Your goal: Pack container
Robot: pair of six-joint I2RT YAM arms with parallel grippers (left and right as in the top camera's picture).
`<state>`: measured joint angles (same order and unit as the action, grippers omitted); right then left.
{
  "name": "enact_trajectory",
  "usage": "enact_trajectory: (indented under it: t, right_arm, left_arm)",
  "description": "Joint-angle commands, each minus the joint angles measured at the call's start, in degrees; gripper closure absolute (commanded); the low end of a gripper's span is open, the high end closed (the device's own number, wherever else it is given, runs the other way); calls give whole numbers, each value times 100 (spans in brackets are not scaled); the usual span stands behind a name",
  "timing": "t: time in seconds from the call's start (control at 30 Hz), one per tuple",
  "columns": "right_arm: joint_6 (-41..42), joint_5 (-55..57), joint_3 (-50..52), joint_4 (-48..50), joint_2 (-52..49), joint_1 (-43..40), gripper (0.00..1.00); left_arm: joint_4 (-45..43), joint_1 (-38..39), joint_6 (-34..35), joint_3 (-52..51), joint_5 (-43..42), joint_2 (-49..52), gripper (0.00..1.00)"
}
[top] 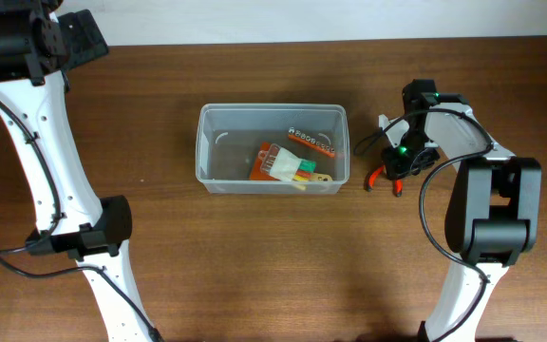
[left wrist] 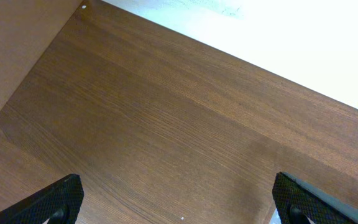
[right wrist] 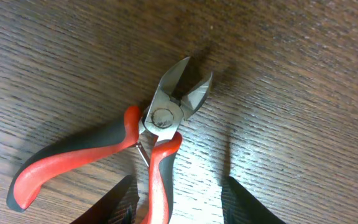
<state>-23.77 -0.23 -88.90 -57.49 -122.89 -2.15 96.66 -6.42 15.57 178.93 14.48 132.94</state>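
Observation:
The container (top: pixel 272 116), a clear plastic tub, stands mid-table and holds an orange-and-white tool pack (top: pixel 275 161) and a strip of bits (top: pixel 311 142). Red-and-black side cutters (top: pixel 384 177) lie on the wood right of the tub. In the right wrist view the cutters (right wrist: pixel 160 124) lie flat, jaws pointing up. My right gripper (right wrist: pixel 179 202) is open just above them, with one red handle between its fingers. My left gripper (left wrist: pixel 179 202) is open and empty over bare wood at the far left corner, far from the tub.
The table's back edge meets a white wall (left wrist: pixel 303 37). The arm bases stand at the front left and front right.

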Motion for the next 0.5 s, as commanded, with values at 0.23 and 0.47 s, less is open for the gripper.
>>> enact_trajectory:
  t: [0.23, 0.47]
  right_arm:
    - [22, 74, 61, -9, -149, -11, 56]
    - [22, 92, 61, -9, -221, -11, 56]
  left_arm:
    - [0, -35, -68, 4, 96, -162, 1]
    - [0, -35, -68, 4, 96, -162, 1]
